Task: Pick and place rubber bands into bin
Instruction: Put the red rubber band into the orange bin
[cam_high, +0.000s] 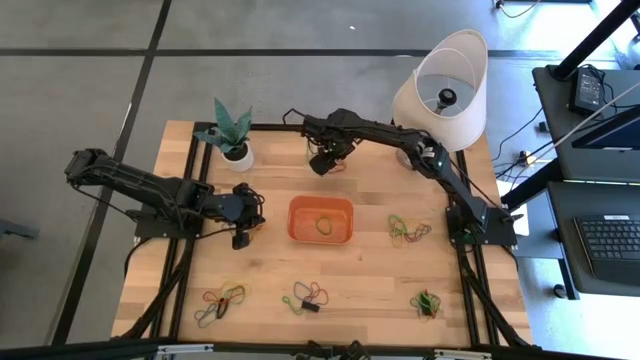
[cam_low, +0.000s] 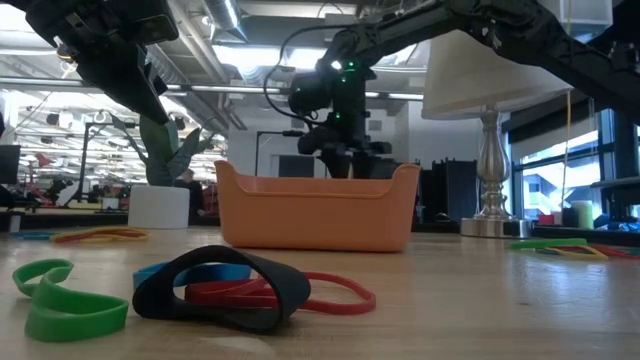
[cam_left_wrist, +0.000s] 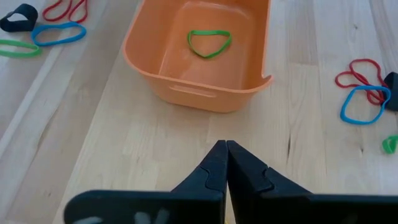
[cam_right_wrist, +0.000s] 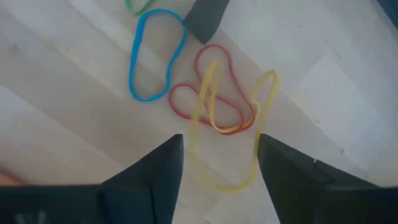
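the bin sits near the middle of the table, and only one green rubber band lies in it, so by my judgement the task is barely begun. the rest of the rubber bands wait in loose clusters on the wood: one at the front left, one at the front centre, one at the front right, and one just right of the bin.

the left gripper hovers just left of the bin with its fingers pressed together and nothing held. the right gripper is raised behind the bin, fingers spread apart; a yellow band shows between them in its wrist view, but i cannot tell if it is carried or lying on the wood.

the low view hides the bin's contents behind its wall; the left wrist view looks straight in and shows the green loop. the high and low views both show the plant pot and lamp at the back.
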